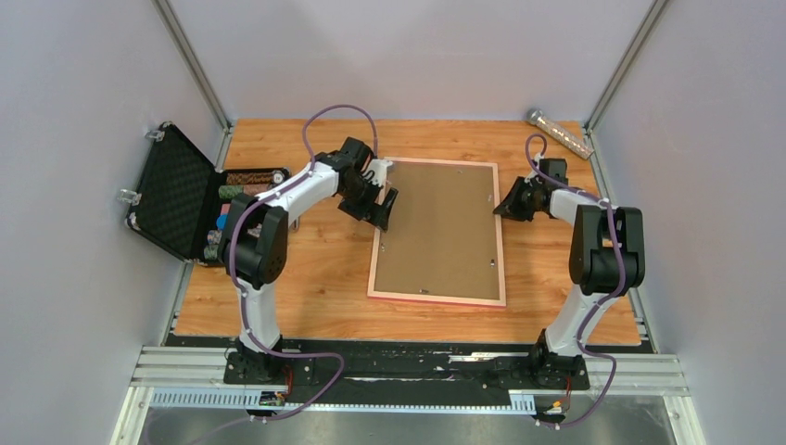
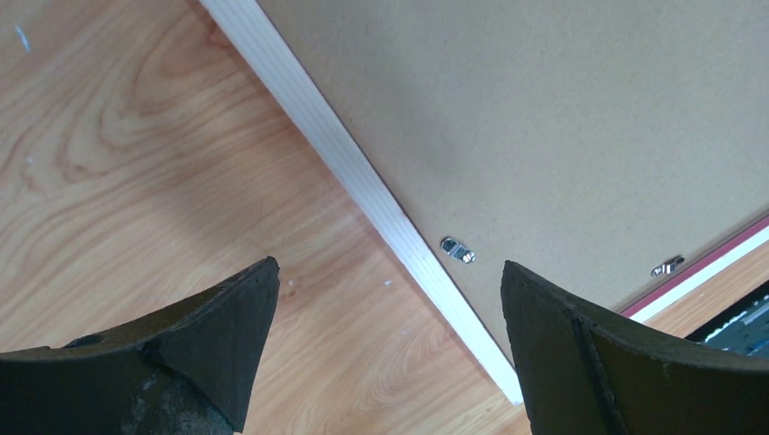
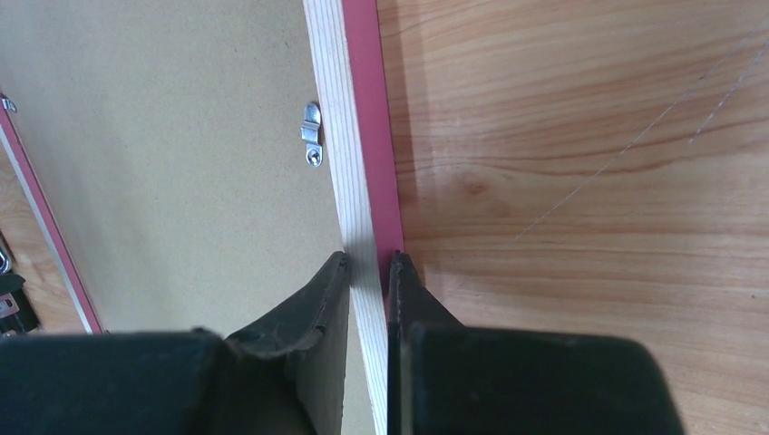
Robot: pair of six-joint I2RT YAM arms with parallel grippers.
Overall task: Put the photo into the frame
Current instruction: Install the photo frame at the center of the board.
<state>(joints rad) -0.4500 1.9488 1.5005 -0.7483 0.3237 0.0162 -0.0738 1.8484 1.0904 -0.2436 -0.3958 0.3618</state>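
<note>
The frame (image 1: 436,298) lies face down near the middle of the table (image 1: 306,278), its long sides running from the near edge toward the far edge; its pale back rails face up and a strip of pink shows along the outer edge. A plain brown backing board (image 1: 440,227) fills the opening and sits flat inside the rails. The photo is not visible in any view; it may lie under the board, but the pictures cannot settle that.

The right gripper (image 1: 503,206) is at the frame's right rail, toward the far end; in the right wrist view its jaws are clamped on that rail (image 3: 331,91), one finger on the board side and one on the pink outer side. A small metal turn clip (image 3: 311,133) lies on the board just beside the rail ahead of the fingers. The left gripper (image 1: 378,206) hovers over the left rail near its middle, jaws wide apart and holding nothing; the left wrist view shows the rail (image 2: 317,118) passing between the fingers, with another clip (image 2: 458,250) just inside it.

In judgement, the task looks late or nearly closed up if the print is already beneath the board; what would remain is turning the clips to lock the board. If the print is not inside, the board must come out first.
</note>
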